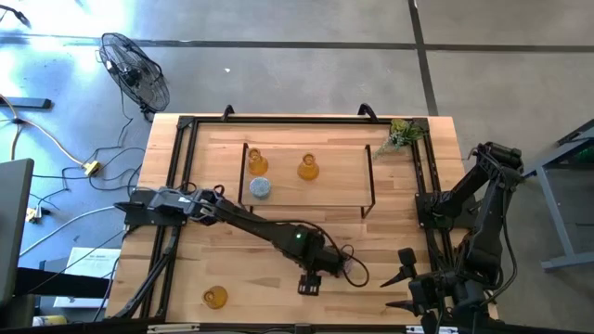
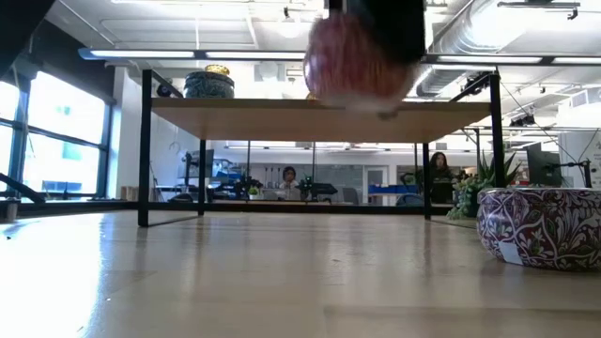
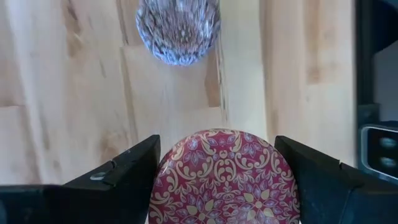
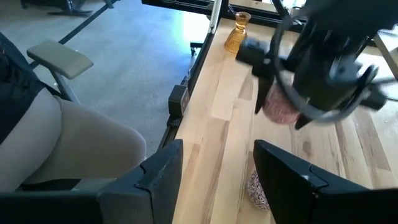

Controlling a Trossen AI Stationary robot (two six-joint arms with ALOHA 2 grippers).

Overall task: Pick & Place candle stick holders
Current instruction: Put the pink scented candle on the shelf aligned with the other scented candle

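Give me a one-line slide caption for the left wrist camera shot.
Left gripper clamps the pink patterned candle holder above the wooden table, purple holder lying ahead.

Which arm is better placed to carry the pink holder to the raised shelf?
The left. Its gripper already clamps the pink candle stick holder between its fingers, lifted off the table, just in front of the shelf. The right gripper waits open near the table's right front corner.
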